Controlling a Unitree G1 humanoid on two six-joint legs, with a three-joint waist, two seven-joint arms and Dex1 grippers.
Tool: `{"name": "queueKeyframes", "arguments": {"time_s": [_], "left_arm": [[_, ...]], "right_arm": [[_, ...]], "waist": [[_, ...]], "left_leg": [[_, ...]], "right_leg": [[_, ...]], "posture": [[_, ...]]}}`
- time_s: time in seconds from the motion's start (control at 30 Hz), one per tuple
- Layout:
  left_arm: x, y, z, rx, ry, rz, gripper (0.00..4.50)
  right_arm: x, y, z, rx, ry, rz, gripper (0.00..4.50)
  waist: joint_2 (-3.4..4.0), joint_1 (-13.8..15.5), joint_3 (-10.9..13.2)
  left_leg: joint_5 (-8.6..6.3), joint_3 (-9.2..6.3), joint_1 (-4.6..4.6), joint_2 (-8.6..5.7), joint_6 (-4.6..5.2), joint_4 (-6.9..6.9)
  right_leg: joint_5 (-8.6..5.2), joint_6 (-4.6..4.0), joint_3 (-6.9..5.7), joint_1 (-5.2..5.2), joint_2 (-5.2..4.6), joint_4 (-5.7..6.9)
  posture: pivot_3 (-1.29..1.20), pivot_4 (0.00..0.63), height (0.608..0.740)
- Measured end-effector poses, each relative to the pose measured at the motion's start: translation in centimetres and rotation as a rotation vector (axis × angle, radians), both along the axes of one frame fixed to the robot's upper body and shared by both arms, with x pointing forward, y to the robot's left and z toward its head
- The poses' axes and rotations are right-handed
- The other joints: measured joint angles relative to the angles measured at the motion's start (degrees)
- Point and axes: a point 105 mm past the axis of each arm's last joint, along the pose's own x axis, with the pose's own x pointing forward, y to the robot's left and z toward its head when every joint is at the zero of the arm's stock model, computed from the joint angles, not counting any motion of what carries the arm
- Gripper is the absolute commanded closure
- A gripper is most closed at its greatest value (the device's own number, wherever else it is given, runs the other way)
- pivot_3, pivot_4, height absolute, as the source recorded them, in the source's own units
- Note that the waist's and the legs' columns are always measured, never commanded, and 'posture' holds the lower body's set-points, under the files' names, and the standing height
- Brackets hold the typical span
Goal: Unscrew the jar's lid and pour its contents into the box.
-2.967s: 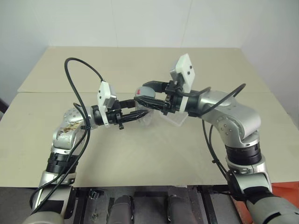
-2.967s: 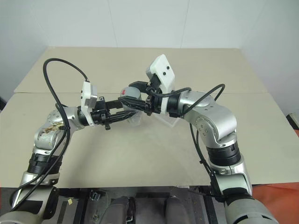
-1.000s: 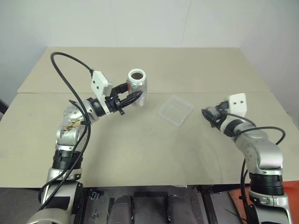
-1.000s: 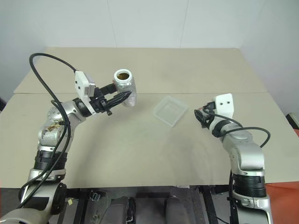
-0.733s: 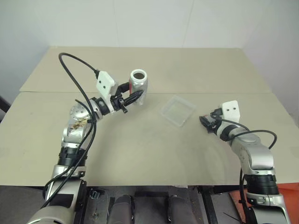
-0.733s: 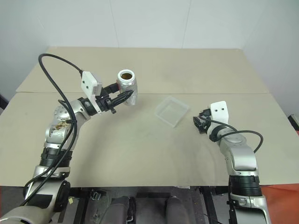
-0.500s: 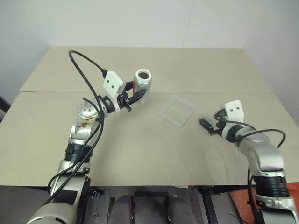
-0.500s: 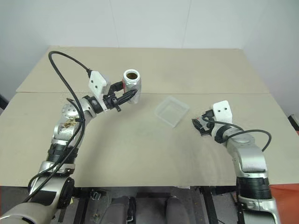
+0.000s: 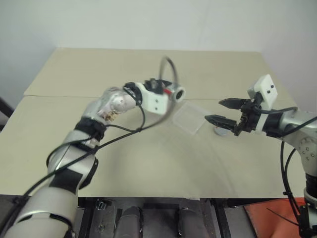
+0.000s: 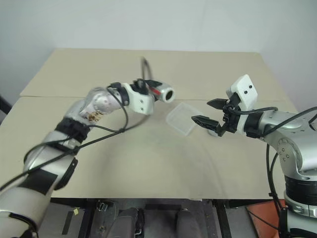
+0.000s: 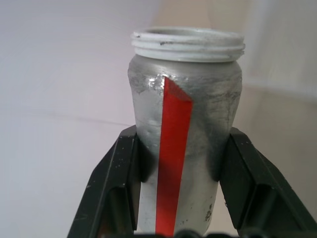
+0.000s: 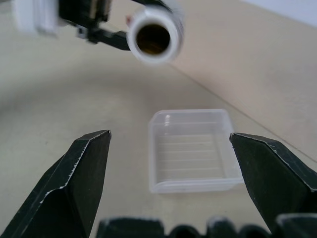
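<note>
My left pincer (image 11: 173, 198) clenches the light, smooth, rigid jar (image 11: 185, 124) around its lower body, mouth tipped toward the box (image 12: 190, 151), while my right pincer (image 10: 204, 111) gapes empty.

Table (image 9: 148, 163): all items are borne on or held above it.
Box (image 9: 188, 119): set flat on the table near its middle, slightly right of centre.
Jar (image 9: 173, 92): held above the table by the left gripper (image 11: 176, 198), tipped on its side, its open mouth turned toward the box; placed just left of and behind the box, clear of it.
Lid (image 9: 219, 131): laid on the table just right of the box, partly hidden under the right gripper.
Right gripper (image 9: 223, 111): held above the table right of the box, pointed left toward it, jaws spread wide.
</note>
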Motion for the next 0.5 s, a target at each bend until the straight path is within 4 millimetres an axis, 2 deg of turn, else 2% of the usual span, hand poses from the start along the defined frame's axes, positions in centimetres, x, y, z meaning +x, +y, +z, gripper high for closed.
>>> {"name": "queueKeyframes", "arguments": {"time_s": [0.07, 0.13, 0.27, 0.37, 0.5], "left_arm": [[0.3, -2.2, 0.3, 0.145, -0.228, -0.065, 2.65], [0.3, -4.2, 0.6, 0.187, -0.38, -0.126, 2.65], [-0.5, -7.3, -0.5, 0.231, -0.499, -0.23, 2.65], [-0.5, -7.7, -1.9, 0.328, -0.581, -0.275, 2.65], [0.0, -6.9, -2.4, 0.403, -0.681, -0.287, 2.65]], "right_arm": [[-0.2, 0.2, 0.0, -0.001, 0.016, 0.028, 0.05], [-0.3, 0.3, -0.2, -0.007, 0.029, 0.042, 0.05], [-0.3, 0.3, -0.1, -0.01, 0.038, 0.045, 0.05], [-0.4, 0.2, 0.0, 0.003, 0.044, 0.042, 0.05], [-0.8, 0.3, 0.4, 0.015, 0.034, 0.043, 0.05]], "waist": [[-0.01, 0.72, 0.01], [-0.01, 1.19, 0.01], [-0.01, 1.3, 0.01], [-0.01, 0.79, 0.01], [-0.01, 0.62, 0.01]], "left_leg": [[-0.01, -0.05, -0.18, 0.0, 0.02, 0.1], [-0.03, -0.04, -0.28, -0.01, 0.04, 0.13], [-0.03, -0.02, -0.38, -0.01, 0.05, 0.13], [-0.03, 0.01, -0.36, 0.01, 0.05, 0.13], [-0.02, -0.02, -0.36, 0.0, 0.03, 0.13]], "right_leg": [[0.0, 0.03, -0.07, -0.08, -0.01, 0.0], [0.01, 0.04, -0.06, -0.19, -0.02, 0.01], [0.01, 0.04, -0.06, -0.3, -0.02, 0.01], [0.01, 0.04, -0.01, -0.33, 0.0, 0.04], [0.01, 0.04, -0.03, -0.32, -0.01, 0.08]], "posture": [[0.0, 0.15, 0.74], [0.0, 0.15, 0.74], [0.0, 0.15, 0.74], [0.0, 0.15, 0.74], [0.0, 0.15, 0.74]]}}
